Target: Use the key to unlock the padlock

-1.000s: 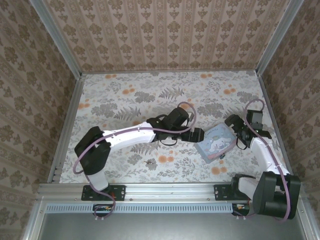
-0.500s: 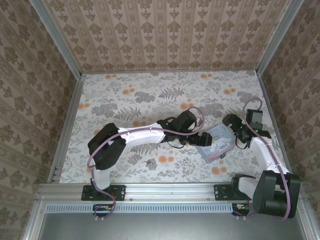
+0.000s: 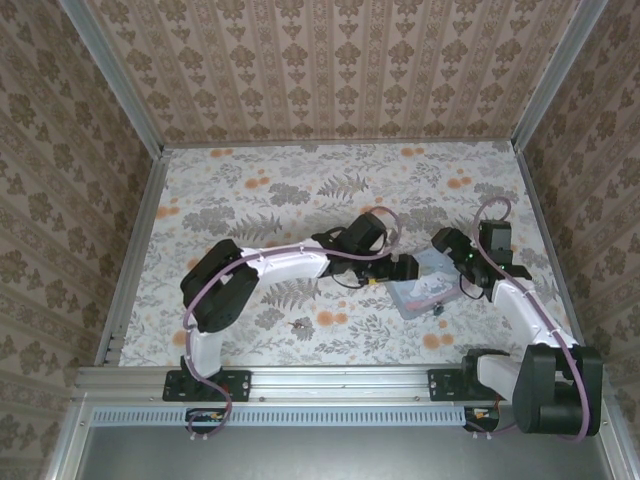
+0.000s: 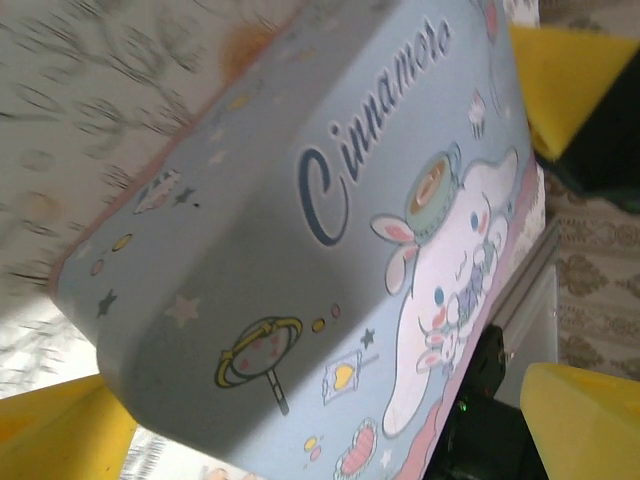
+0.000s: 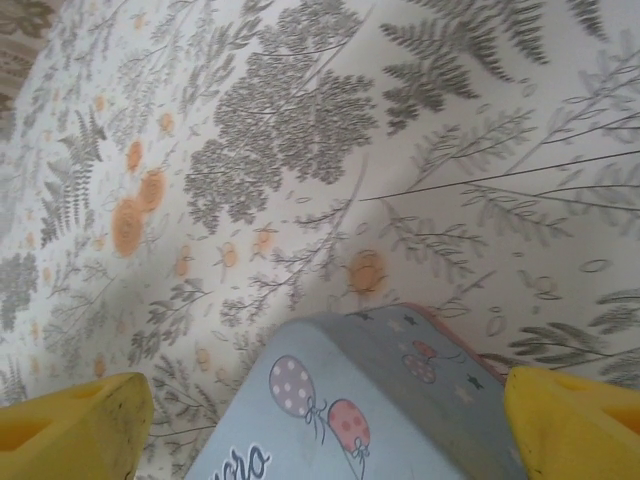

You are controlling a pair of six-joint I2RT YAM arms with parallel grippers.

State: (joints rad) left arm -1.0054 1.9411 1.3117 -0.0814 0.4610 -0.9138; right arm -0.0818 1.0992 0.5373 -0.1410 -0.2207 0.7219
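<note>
A pale blue cartoon-printed tin [image 3: 425,288] lies right of centre, and both grippers are at it. My left gripper [image 3: 402,268] stands open at the tin's left side; in the left wrist view its yellow fingertips [image 4: 55,430] flank the printed lid [image 4: 330,230]. My right gripper [image 3: 452,256] is open over the tin's far right corner [image 5: 380,400], one yellow fingertip [image 5: 575,430] on each side. A tiny dark thing [image 3: 439,308] at the tin's near right corner looks like the padlock. A small dark item [image 3: 297,323] on the cloth, apparently the key, lies apart from both grippers.
The floral tablecloth [image 3: 300,200] is bordered by metal rails [image 3: 135,250] and patterned walls on three sides. A yellow fingertip of the right gripper [image 4: 575,75] shows beyond the tin in the left wrist view. Open cloth lies at the back and left.
The left gripper has swung right onto the tin's left side. The right gripper has moved left over the tin's far corner, its jaws narrowing slightly. The tin has shifted a little.
</note>
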